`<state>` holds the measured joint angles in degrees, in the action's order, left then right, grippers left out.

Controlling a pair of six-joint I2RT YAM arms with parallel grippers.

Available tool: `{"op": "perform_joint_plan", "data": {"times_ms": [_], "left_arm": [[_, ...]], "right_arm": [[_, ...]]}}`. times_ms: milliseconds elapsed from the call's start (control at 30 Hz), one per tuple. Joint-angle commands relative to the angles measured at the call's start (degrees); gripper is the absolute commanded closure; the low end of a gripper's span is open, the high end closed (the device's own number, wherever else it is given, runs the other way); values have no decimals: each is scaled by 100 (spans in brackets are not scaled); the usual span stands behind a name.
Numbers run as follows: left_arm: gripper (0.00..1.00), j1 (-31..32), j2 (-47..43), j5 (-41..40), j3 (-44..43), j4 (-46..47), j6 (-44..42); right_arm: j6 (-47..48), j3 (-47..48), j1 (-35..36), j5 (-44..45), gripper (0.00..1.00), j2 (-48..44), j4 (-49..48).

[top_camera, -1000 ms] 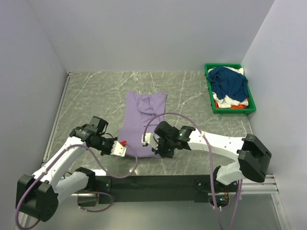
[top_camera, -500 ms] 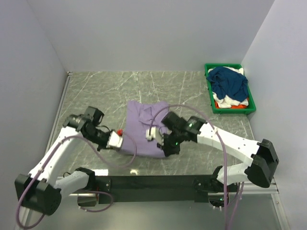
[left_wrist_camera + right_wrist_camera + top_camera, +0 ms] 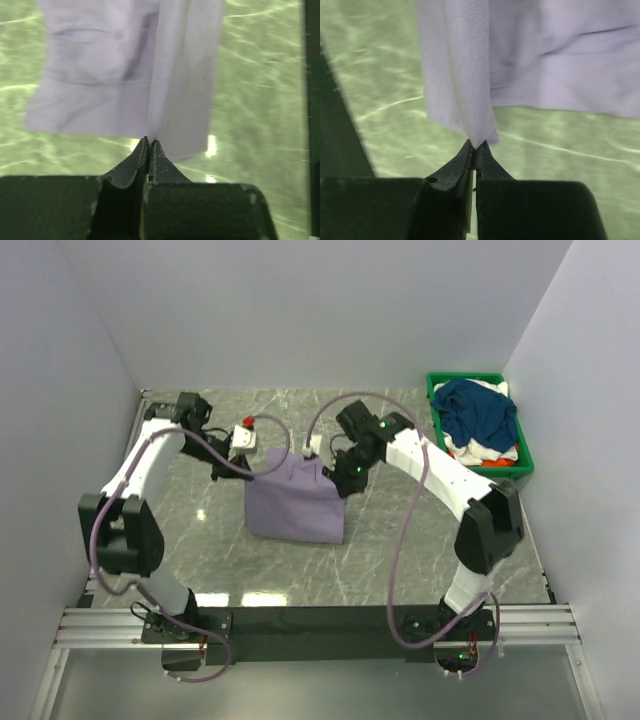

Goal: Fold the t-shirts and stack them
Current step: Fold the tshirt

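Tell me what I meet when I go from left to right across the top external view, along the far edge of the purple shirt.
left gripper → lavender t-shirt → right gripper → green bin

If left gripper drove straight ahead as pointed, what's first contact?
The lavender t-shirt it is pinching: left gripper points straight into that cloth, table beyond. Depth past the cloth is unclear.
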<state>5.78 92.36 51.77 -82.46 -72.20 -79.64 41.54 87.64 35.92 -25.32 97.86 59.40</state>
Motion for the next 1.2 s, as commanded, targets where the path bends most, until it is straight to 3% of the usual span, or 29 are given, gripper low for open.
{"op": "perform_joint_plan", "data": {"times_ms": [0,167,400,533,667,867,1033,1167], "left_arm": [[99,-86,527,316,-806,31,97],[99,-121,1556,194,-1843,355,360],[99,133,3261,-78,-3327,1471,1581],[98,344,3876,-369,-3488,2288,2354],[96,459,4044,-694,-3172,2948,2813],[96,538,4159,-993,-3023,2344,2954],[96,538,3152,-976,-1513,2193,2822],[97,538,2306,-844,-326,2185,2813]], "right_arm": [[503,1034,-340,-16,100,425,467],[829,2169,-744,53,100,1479,810],[874,3811,-1184,273,100,3244,1039],[681,3910,-1289,738,100,3713,522],[513,3770,-1316,1195,100,3933,108],[346,3822,-1325,1688,100,4311,-69],[355,3463,-1167,1374,100,4127,107],[215,2340,-903,1074,100,3478,-42]]}}
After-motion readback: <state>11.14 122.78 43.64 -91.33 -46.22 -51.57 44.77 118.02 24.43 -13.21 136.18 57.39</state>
